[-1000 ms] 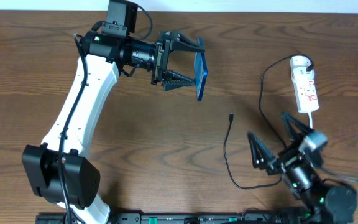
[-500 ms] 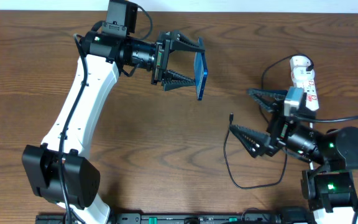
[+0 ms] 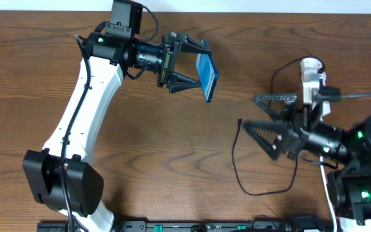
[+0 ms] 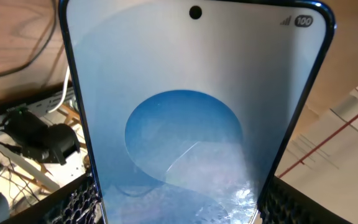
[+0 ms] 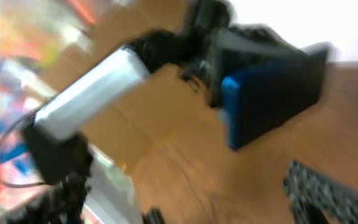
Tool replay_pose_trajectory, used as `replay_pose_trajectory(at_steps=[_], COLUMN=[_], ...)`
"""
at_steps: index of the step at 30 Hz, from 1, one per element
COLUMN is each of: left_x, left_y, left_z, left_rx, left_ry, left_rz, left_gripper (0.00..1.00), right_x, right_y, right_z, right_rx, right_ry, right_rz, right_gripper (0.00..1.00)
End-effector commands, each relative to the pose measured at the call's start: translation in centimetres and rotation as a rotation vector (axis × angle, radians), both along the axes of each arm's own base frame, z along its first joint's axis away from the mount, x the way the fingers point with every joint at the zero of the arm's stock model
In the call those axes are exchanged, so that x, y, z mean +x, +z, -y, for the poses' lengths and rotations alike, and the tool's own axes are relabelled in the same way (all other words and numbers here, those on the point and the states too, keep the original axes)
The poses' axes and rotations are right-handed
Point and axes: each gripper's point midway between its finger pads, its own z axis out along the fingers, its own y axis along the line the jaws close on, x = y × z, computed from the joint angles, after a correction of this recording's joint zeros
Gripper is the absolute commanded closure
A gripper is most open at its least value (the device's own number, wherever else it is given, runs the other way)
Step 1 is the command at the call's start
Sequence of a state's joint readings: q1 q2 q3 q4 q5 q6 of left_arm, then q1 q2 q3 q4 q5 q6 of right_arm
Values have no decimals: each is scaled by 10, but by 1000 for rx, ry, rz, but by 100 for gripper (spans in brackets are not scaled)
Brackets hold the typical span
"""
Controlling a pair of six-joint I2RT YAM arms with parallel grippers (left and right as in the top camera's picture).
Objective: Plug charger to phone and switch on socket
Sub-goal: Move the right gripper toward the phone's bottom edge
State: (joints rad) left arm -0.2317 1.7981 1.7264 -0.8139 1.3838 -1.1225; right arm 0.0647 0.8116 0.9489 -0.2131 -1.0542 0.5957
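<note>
Only readable text: "100" in a small rounded badge at the top right corner of the phone (image 4: pixel 197 112) screen, left wrist view, with signal bars just left of it. That corner is the far end from the left gripper (image 3: pixel 187 61), which clamps the phone's lower part. Red marks on the socket (image 3: pixel 313 77) in the overhead view are too small to read. Right wrist view is motion-blurred, no legible text there.
</note>
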Motion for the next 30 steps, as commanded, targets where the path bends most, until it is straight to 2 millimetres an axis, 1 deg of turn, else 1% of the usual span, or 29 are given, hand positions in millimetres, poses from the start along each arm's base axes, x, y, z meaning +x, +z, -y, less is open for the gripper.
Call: replay_pose_trajectory(at_steps=[1, 3, 8, 10, 13, 16, 17, 19, 22, 25, 30], left_x=[-5, -3, 1, 4, 10, 14, 14, 14, 14, 14, 17], left_y=[16, 13, 8, 5, -3, -7, -7, -7, -7, -7, -10], left_z=[-3, -3, -4, -5, -7, -8, -8, -8, -8, -8, -9], left_rx=[-17, 0, 29, 51, 96, 125, 127, 127, 127, 127, 146], left_ry=[-1, 11, 32, 48, 81, 102, 104, 104, 104, 104, 118], left_rz=[46, 51, 57, 62, 72, 79, 79, 79, 79, 79, 84], left_gripper=[21, 22, 22, 22, 22, 22, 22, 22, 22, 22, 22], right_x=[28, 36, 44, 43, 42, 57, 64, 73, 83, 93, 106], right_y=[4, -3, -25, -27, -22, -25, -30, -40, -56, -65, -65], right_z=[14, 18, 18, 9, -10, -17, -17, -21, -38, -47, -57], right_rx=[-99, -175, -395, -461, -525, -567, -583, -603, -616, -622, -588], right_ry=[-198, -271, -380, -380, -366, -473, -526, -571, -559, -560, -567], right_rz=[56, 27, -70, -81, -64, -93, -111, -140, -173, -190, -182], right_gripper=[1, 1, 1, 1, 1, 1, 1, 1, 1, 1, 2])
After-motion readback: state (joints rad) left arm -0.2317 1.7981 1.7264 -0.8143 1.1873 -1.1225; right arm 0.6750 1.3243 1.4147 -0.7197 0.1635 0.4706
